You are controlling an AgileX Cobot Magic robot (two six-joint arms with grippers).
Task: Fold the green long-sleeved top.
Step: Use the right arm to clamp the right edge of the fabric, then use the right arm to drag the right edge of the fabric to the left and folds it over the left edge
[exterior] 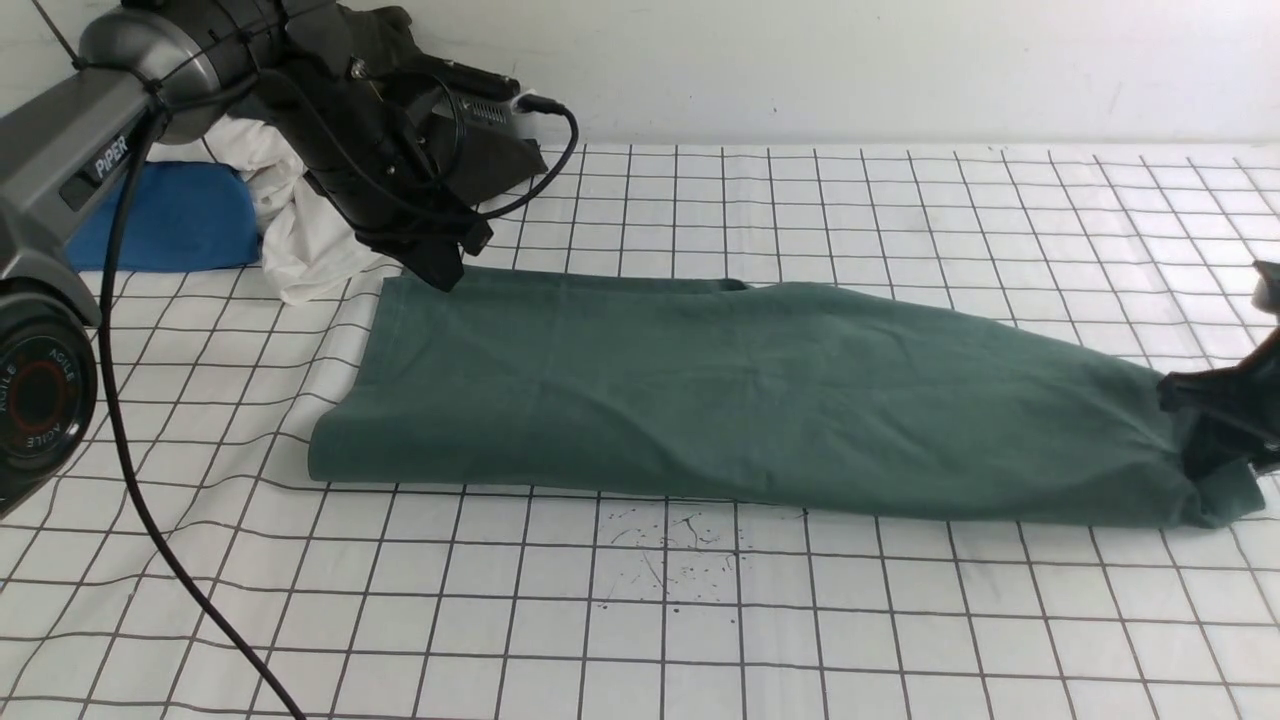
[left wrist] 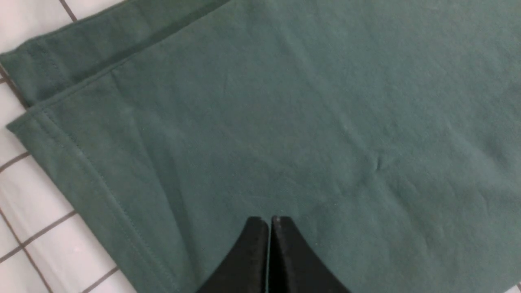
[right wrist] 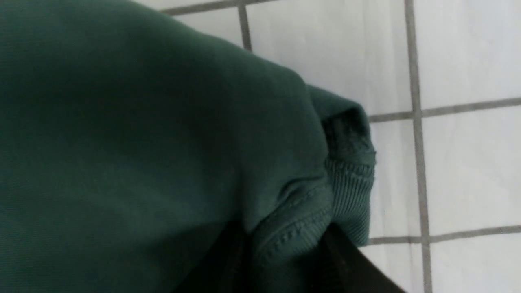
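Status: green top (exterior: pixel 700 400) is folded into a long strip across the middle of the worktop (exterior: pixel 700 620), one end close to the far-left corner, the other at the right edge; layers lie mostly flat.

Left gripper (left wrist: pixel 268 221) hovers over the strip's far-left corner, fingers pressed together; no cloth visible between them, so I read it as held above the fabric, not gripping it.

Right gripper (right wrist: pixel 287 260) is at the right edge, clamped on a bunched wad at the strip's end; ribbed band (right wrist: pixel 350 183) bulges out past the fingers.

Judgement: next step looks like carrying the right end over toward the left to halve the strip.

Risks:
- right grip holds a bunch, not a clean edge; may have caught only some layers, so the lower ones could sag or peel out on lifting;
- left end isn't pinned by a real grasp; a pull from the right could drag the whole strip and skew the fold;
- left wrist view shows one layer's hem offset from the other; sliding would widen that;
- white cloth (exterior: pixel 300 250) lies just beside the left end at the far-left corner; could get caught up;
- left arm's cable (exterior: pixel 130 480) trails toward the near-left corner; snag possible.
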